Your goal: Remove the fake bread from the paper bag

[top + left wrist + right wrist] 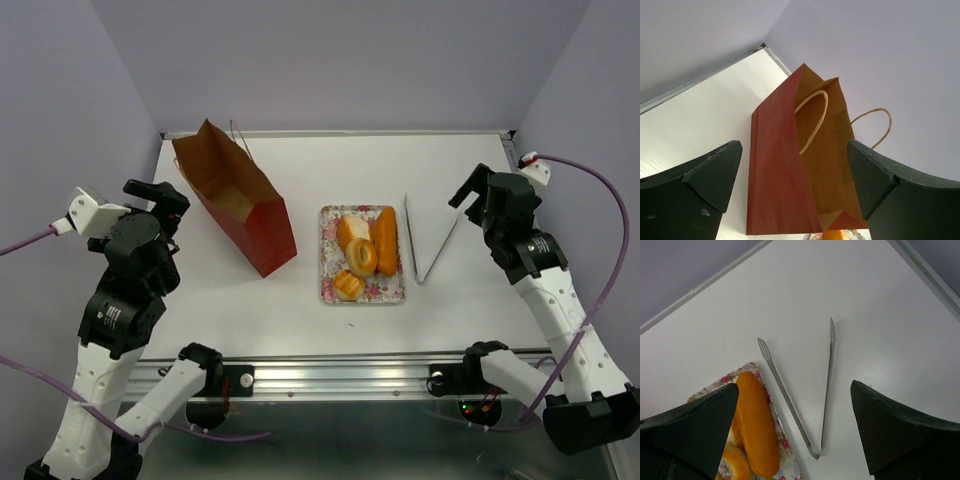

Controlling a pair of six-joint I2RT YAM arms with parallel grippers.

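The paper bag stands open at the left of the table, red outside and brown inside, with cord handles. It stands in the middle of the left wrist view. I see no bread in it. The fake bread lies on a floral tray: a long loaf, a ring and round buns. The loaf also shows in the right wrist view. My left gripper is open and empty, just left of the bag. My right gripper is open and empty, above the right side of the table.
Metal tongs lie open in a V on the table right of the tray, and show below my right gripper. The tray's rim shows there too. Walls close the table at the back and sides.
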